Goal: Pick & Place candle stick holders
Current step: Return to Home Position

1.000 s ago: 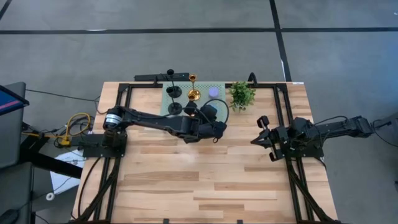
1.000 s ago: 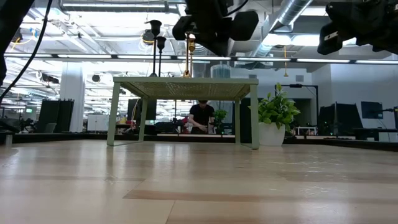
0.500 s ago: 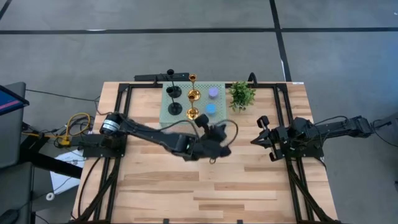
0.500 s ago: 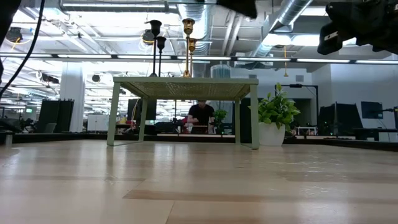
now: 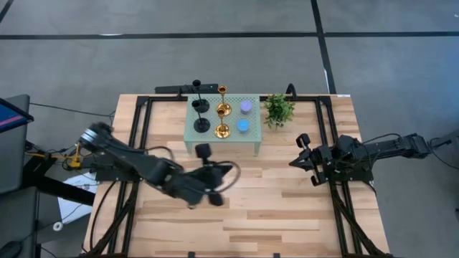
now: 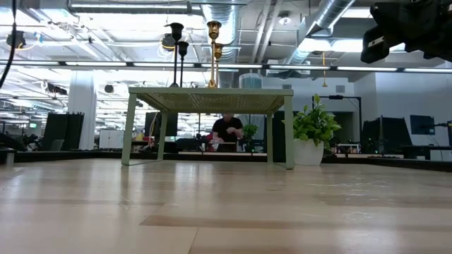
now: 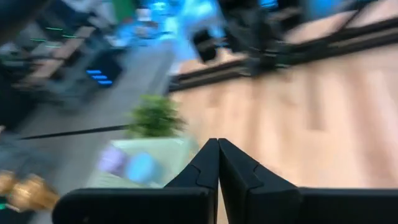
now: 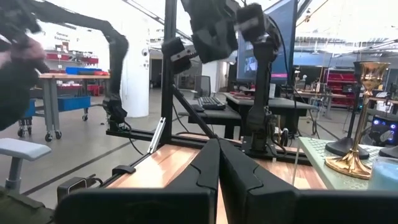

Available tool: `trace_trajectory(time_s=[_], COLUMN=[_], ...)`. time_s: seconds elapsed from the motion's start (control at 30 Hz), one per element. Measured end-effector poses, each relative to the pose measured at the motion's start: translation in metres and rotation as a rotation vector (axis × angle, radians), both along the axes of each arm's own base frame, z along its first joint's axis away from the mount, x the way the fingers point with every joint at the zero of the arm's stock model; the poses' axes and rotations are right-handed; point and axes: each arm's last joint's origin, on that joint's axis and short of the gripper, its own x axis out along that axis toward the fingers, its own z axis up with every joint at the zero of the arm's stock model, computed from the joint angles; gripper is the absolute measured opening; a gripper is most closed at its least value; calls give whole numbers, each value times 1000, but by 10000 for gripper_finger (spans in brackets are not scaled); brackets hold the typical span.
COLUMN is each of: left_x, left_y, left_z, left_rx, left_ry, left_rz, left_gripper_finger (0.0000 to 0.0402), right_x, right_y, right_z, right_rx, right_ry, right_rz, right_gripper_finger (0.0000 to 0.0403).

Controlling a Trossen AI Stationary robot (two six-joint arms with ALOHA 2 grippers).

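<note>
Four candle stick holders stand by their round bases on a small green stand point(image 5: 251, 143): two black ones point(image 5: 197, 87) point(image 5: 202, 123) and two gold ones point(image 5: 222, 108) point(image 5: 222, 130). In the low view their stems rise above the stand top point(image 6: 212, 91), black point(image 6: 175, 32) and gold point(image 6: 213, 29). My left gripper point(image 5: 204, 150) point(image 7: 218, 143) is shut and empty just in front of the stand's near edge. My right gripper point(image 5: 294, 162) point(image 8: 218, 143) is shut and empty at the table's right, away from the stand.
A purple short cylinder and a blue one stand on the stand's right half. A small green potted plant point(image 5: 278, 109) stands right of the stand. A person point(image 6: 227, 131) shows in the room beyond the table. Bare wood lies toward the near edge.
My left gripper has drawn back from the gold holder on the stand, moving toward the table's near and left edges. The gold holder stays upright on the stand. My right arm has kept still.
</note>
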Motion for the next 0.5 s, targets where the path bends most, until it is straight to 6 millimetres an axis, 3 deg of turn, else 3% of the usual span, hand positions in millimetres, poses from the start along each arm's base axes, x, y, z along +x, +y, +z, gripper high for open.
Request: trace_trajectory(time_s=[0.17,0.5], left_x=[-46,-112], left_y=[13,25], left_z=[-32,-105], left_rx=[-126,-160], left_ry=[7,-183], left_rz=[-187,-421], left_gripper_finger=[4,5], right_x=[0,0], right_y=[0,0], right_z=[0,0], right_rx=[2,2], right_ry=[1,3], right_rz=[0,0], right_gripper_finger=[0,0])
